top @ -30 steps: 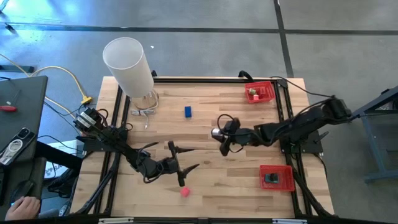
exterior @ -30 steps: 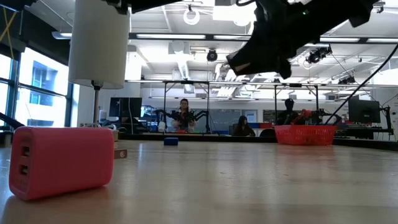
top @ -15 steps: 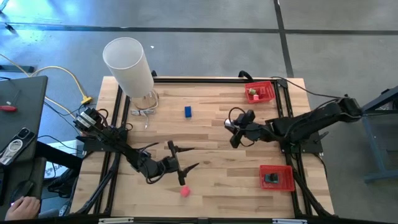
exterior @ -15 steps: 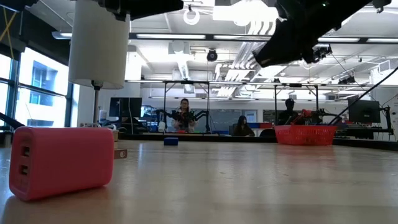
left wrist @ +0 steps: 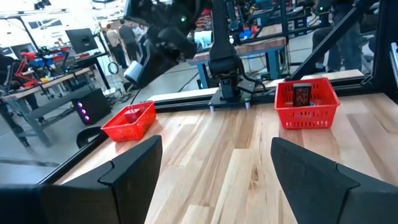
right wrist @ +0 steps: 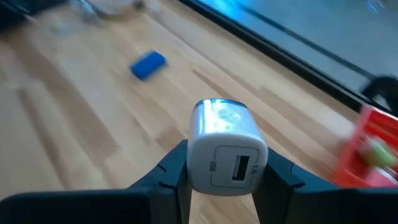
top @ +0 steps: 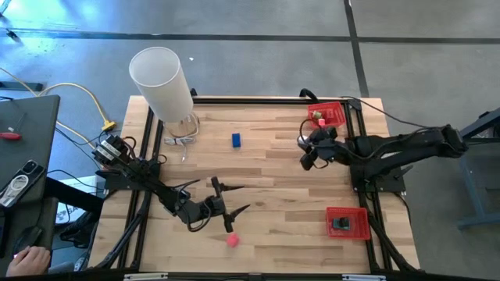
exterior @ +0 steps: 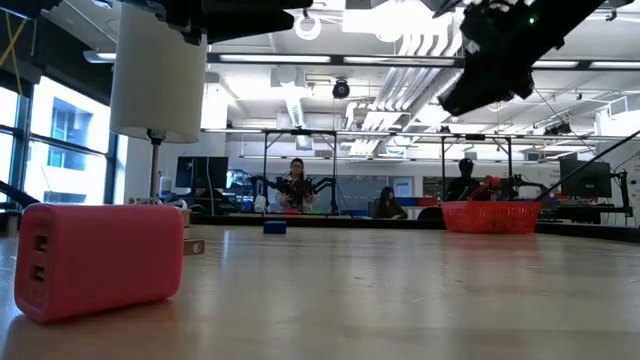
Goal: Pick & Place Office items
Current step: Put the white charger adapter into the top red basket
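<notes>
One white charger block (right wrist: 227, 146) is clamped between the narrowed fingers of the right pincer (top: 308, 154), held above the tabletop (top: 266, 195) at centre right of the high view, just below the upper red tray (top: 326, 115). Judgement: step in hand is the carry to a tray. Keep the grip firm, travel level, stop squarely over the tray before lowering, and release low so the block does not bounce out.

Left pincer (top: 226, 208) sits at lower centre, fingers spread wide, holding nothing. Pink item (top: 232, 241) lies just below it; blue item (top: 236, 140) at upper centre. Lower red tray (top: 347, 223) holds a dark piece. White cylinder (top: 160, 83) stands upper left, well clear. Upper tray already holds something small.
</notes>
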Robot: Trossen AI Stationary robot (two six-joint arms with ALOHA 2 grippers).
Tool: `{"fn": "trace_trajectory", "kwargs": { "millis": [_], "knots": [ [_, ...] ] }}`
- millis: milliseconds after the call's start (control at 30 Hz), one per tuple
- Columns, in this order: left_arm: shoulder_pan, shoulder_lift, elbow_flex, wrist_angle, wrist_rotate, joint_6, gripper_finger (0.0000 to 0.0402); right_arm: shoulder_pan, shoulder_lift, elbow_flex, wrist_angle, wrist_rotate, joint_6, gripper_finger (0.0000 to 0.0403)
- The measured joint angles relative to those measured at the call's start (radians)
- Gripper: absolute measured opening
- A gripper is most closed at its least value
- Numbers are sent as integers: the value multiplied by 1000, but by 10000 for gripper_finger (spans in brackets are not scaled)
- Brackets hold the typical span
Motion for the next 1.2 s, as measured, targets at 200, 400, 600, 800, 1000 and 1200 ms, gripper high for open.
{"fn": "trace_trajectory", "kwargs": {
  "millis": [200, 400, 600, 800, 1000, 1200],
  "knots": [
    [0, 0, 0, -1, 0, 0, 294, -100, -1, 21, -150, -22, 37, 112],
    [0, 0, 0, -2, 0, 0, 294, -234, -1, 24, -163, -96, 39, 112],
    [6, 0, 0, -2, 0, -25, 294, -387, -1, 24, -163, -222, 26, 111],
    [28, 0, 0, -3, 0, -77, 294, -528, 2, 24, -170, -335, 0, 111],
    [38, 0, 0, -7, 0, -121, 294, -601, 5, 31, -183, -373, -45, 111],
    [45, 0, 0, -6, -2, -99, 294, -695, 44, 97, -281, -404, -78, 111]
  ]
}}
